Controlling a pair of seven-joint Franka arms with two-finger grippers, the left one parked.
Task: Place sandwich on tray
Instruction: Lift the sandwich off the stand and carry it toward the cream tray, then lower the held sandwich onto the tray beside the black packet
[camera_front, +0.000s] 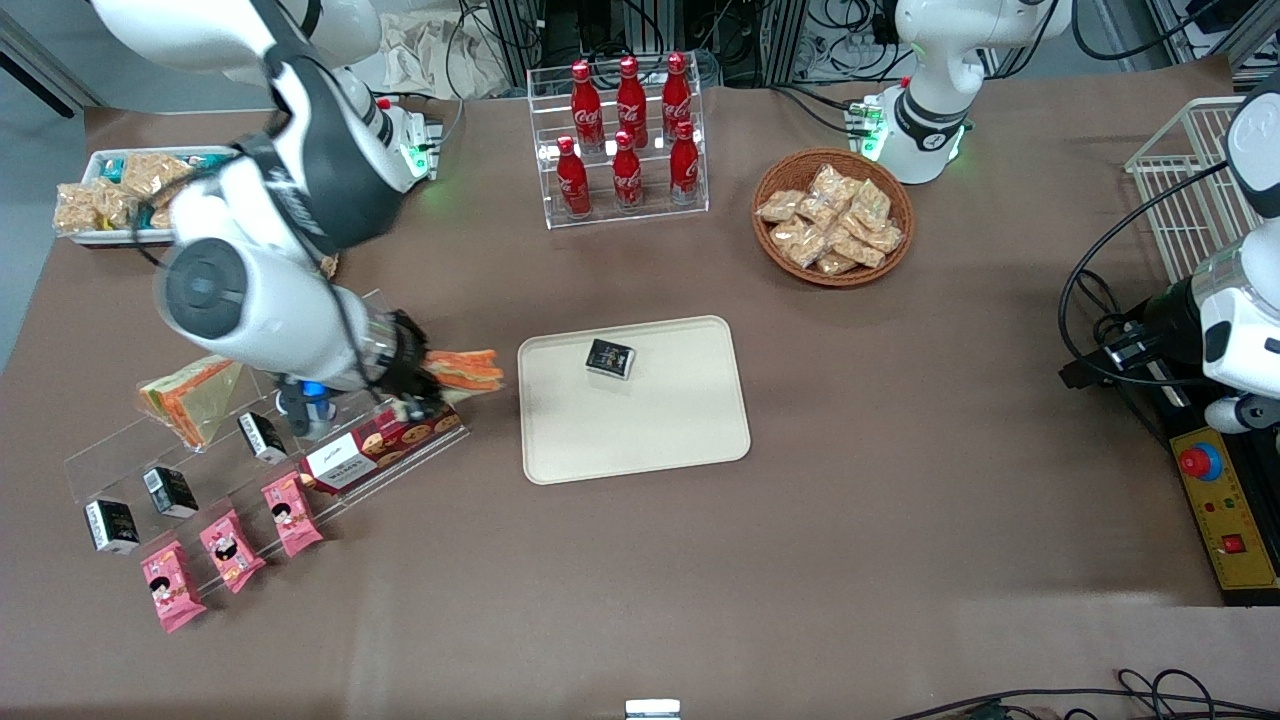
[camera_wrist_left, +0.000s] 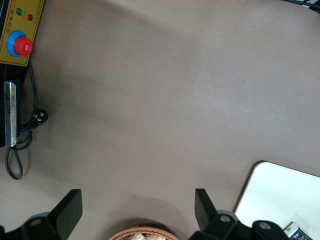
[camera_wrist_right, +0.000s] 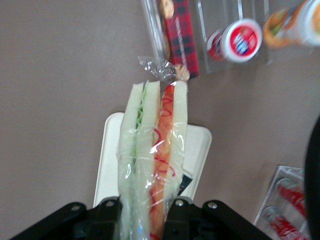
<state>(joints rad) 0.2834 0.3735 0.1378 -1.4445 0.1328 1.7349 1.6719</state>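
The sandwich (camera_front: 462, 369) is pinched between the 2 fingers of the gripper (camera_wrist_right: 142, 220) and hangs in the air, above the end of the clear acrylic stand (camera_front: 250, 440) and just beside the tray (camera_front: 640, 440), not yet over it. The right arm bends down from above, with its wrist turned toward the tray, so the wedge points sideways at it. In the wrist view the filling edge of the wedge faces the camera and the tray lies below. 1 small black packet (camera_front: 610, 358) lies on the tray. Under the gripper, a red plaid box (camera_front: 380, 447) rests on the stand. Another wedge with orange band (camera_front: 190, 398) stands on the stand.
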